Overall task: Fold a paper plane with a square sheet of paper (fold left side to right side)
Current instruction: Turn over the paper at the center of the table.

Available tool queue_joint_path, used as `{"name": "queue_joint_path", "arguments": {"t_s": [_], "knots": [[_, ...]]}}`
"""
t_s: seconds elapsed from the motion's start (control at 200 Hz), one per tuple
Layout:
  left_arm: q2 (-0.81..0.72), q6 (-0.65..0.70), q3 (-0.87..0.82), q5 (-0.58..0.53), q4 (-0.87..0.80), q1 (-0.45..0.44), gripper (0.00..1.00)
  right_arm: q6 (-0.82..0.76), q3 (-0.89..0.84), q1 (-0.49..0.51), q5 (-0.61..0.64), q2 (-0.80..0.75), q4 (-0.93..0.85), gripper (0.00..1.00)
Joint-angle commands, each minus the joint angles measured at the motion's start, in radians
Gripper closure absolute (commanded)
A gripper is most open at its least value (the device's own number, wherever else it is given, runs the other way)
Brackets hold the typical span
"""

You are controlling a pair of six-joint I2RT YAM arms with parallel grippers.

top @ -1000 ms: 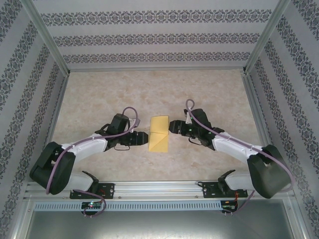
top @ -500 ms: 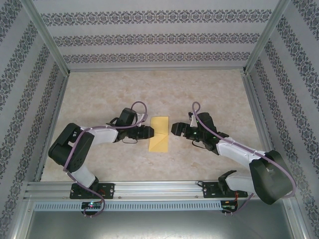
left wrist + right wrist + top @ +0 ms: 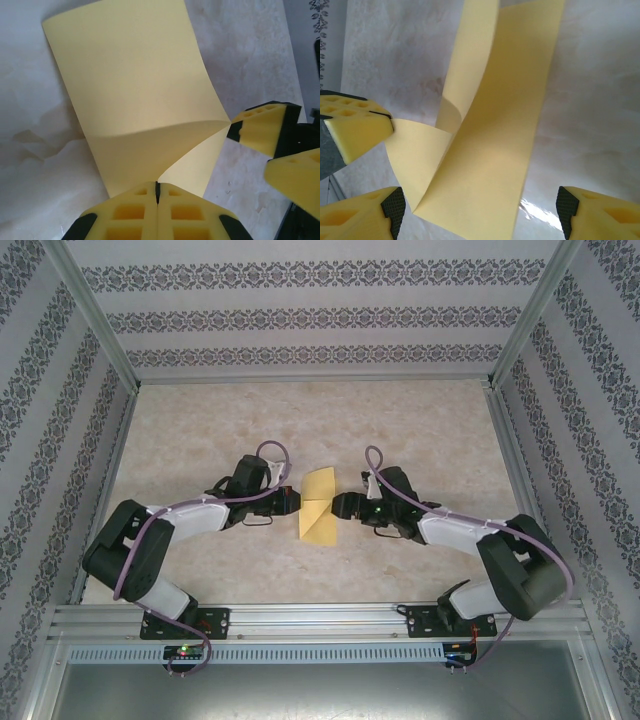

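The far half of the desk (image 3: pixel 300 420) lies bare up to the back wall (image 3: pixel 310 315), giving wide passage there. The side walls (image 3: pixel 40 440) close off both flanks. The middle is crowded: the square sheet of paper (image 3: pixel 320 505) curls up off the desk, with the left gripper (image 3: pixel 292 502) clamped on its left edge and the right gripper (image 3: pixel 340 506) close at its right edge, jaws apart. The left arm (image 3: pixel 185 522) and right arm (image 3: pixel 455 532) bar the near sides. A bare patch lies between the sheet and the rail (image 3: pixel 320 620).
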Motion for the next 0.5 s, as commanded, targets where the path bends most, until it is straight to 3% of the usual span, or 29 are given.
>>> {"name": "queue_joint_path", "arguments": {"t_s": [0.0, 0.225, 0.4, 0.495], "knots": [[-0.011, 0.026, -0.018, -0.016, -0.018, 0.01, 0.95, 0.029, 0.051, 0.029, -0.03, 0.046, 0.074, 0.2], [-0.019, 0.031, -0.026, -0.027, -0.023, 0.011, 0.95, 0.093, 0.123, 0.07, -0.052, 0.169, 0.136, 0.28], [-0.024, 0.029, -0.031, -0.031, -0.022, 0.011, 0.92, 0.126, 0.157, 0.09, -0.046, 0.229, 0.134, 0.48], [-0.028, 0.026, -0.029, -0.034, -0.026, 0.011, 0.82, 0.125, 0.164, 0.092, -0.058, 0.238, 0.134, 0.64]]}}
